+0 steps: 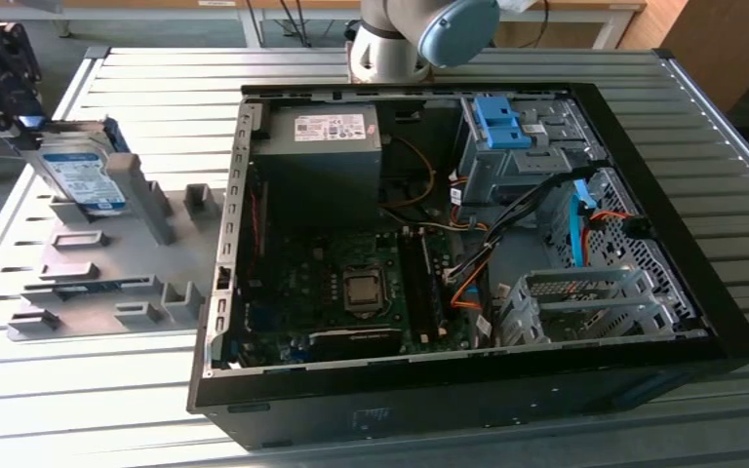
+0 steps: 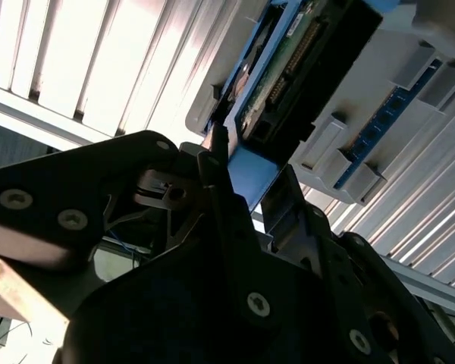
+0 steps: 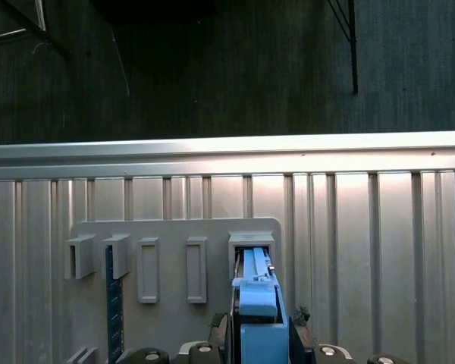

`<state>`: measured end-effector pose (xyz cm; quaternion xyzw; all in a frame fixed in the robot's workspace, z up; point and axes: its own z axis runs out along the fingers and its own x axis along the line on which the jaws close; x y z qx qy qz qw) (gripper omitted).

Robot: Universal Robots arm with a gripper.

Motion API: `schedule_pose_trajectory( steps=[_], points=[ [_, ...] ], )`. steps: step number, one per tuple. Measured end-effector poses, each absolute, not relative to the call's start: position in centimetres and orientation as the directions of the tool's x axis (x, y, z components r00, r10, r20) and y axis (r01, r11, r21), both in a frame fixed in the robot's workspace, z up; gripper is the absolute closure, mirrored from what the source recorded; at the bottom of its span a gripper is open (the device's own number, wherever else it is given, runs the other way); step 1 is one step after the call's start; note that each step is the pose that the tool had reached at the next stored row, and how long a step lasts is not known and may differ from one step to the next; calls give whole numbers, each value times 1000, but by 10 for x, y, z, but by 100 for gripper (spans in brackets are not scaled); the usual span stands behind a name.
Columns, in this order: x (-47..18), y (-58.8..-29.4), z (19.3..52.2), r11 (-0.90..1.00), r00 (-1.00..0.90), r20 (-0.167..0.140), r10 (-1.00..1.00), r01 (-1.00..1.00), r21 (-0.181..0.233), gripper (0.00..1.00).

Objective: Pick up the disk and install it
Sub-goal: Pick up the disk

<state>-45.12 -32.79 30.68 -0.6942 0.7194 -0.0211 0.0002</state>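
Observation:
The disk [image 1: 82, 180] stands on edge in a slot of the grey fixture plate [image 1: 128, 258] at the exterior view's left, its white-and-blue label facing out. My gripper [image 1: 26, 125] reaches it from the upper left at its top end. In the second wrist view the black fingers [image 2: 212, 163] sit on either side of the disk's blue rail, and my gripper [image 2: 246, 178] is shut on the disk [image 2: 303, 68]. The first wrist view shows my gripper [image 3: 262, 337] flanking the blue edge of the disk [image 3: 256, 292], whose far end rests in a fixture slot.
An open black computer case [image 1: 687, 253] lies to the exterior view's right of the fixture, holding a grey power supply [image 1: 323, 146], a metal bay with blue brackets [image 1: 505, 122] and a grey cage [image 1: 583, 302]. A blue memory stick [image 1: 95, 286] lies in the fixture. The arm's base [image 1: 394, 44] stands behind the case.

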Motion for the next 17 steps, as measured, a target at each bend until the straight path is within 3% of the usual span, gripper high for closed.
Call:
schedule_pose_trajectory(
  steps=[17],
  points=[
    [-455, -328, 301, 43, -44, 28, -999, -998, -48, 56]
  ],
)
